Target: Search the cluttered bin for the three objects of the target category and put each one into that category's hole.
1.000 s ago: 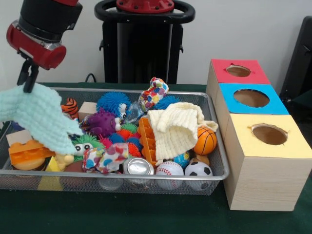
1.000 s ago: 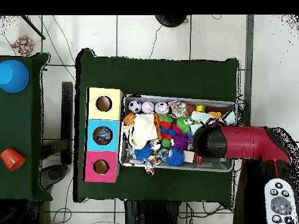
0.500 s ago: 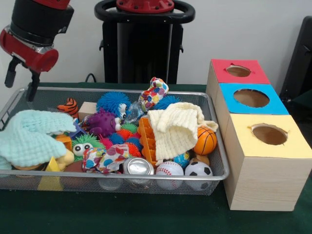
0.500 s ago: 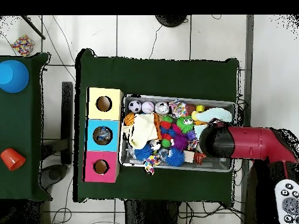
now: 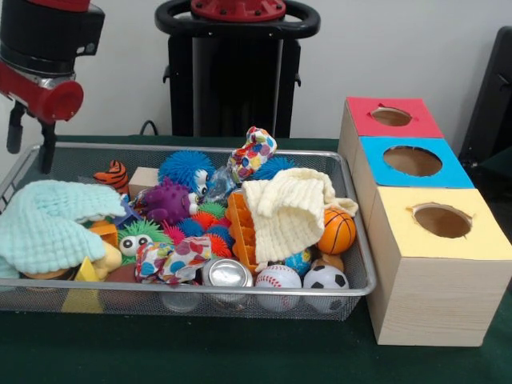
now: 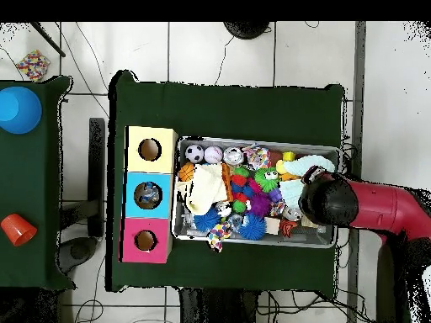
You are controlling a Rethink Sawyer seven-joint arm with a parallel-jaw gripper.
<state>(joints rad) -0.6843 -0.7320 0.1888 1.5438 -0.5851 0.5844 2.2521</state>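
Sitting at the near edge of the bin (image 5: pixel 352 276), baseball (image 5: pixel 278 279) and soccer ball (image 5: pixel 325 278) lie side by side, basketball (image 5: pixel 337 231) just behind; end effector (image 5: pixel 28 148), fingers apart and empty, hangs over far-left corner, so balls lie right and nearer.

Mint cloth (image 5: pixel 50 224) lies crumpled at wire bin's (image 5: pixel 200 149) end.
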